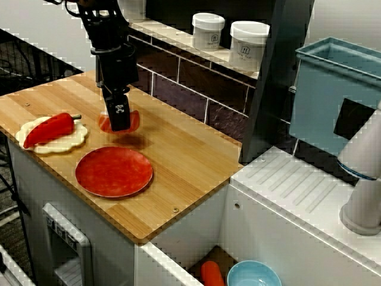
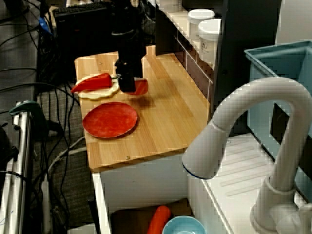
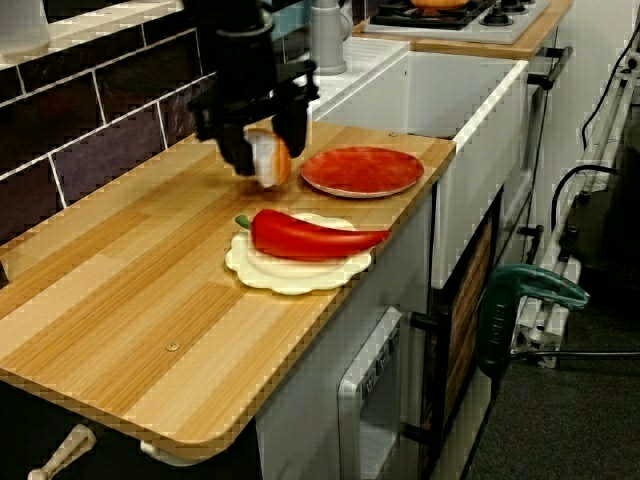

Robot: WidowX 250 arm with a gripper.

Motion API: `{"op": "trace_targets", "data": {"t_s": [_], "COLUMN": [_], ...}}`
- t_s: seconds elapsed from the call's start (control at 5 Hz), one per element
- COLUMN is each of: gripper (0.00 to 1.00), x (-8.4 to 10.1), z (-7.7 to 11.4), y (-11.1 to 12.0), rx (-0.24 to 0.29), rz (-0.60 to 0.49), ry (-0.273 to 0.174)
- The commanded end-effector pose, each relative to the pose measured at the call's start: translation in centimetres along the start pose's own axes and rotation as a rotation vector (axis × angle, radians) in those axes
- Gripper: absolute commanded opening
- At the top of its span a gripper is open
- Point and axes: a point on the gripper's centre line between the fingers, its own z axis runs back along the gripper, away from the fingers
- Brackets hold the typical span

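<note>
The pincer [image 1: 119, 116] hangs fingers-down over the back of the worktop [image 1: 178, 161], clamped on a small red piece [image 1: 134, 121] that shows orange and white in the view from the worktop's end [image 3: 272, 160]. A shadow under the piece suggests it is held just clear of the wood, though I cannot tell this for sure. Just in front lies a red plate [image 1: 113, 171] with nothing on it. Beside that, a cream plate [image 1: 56, 147] carries a red pepper [image 1: 50, 128]. As things lie, the piece is gripped and rests on neither plate. Three white tubs [image 1: 208, 30] stand on the ledge behind.
</note>
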Motion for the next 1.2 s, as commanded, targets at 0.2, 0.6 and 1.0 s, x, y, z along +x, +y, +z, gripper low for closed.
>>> {"op": "trace_targets", "data": {"t_s": [0.2,0.6,1.0], "gripper": [0.00,0.00,1.00], "x": [-1.2,-1.8,-1.9], "z": [1.9,0.5,-0.1], "y": [-4.0,-6.3,-5.9], "rx": [0.048,0.056,0.051], "rz": [-0.071,-0.090,-0.038], "ry": [-0.059,-0.051,-0.037]}}
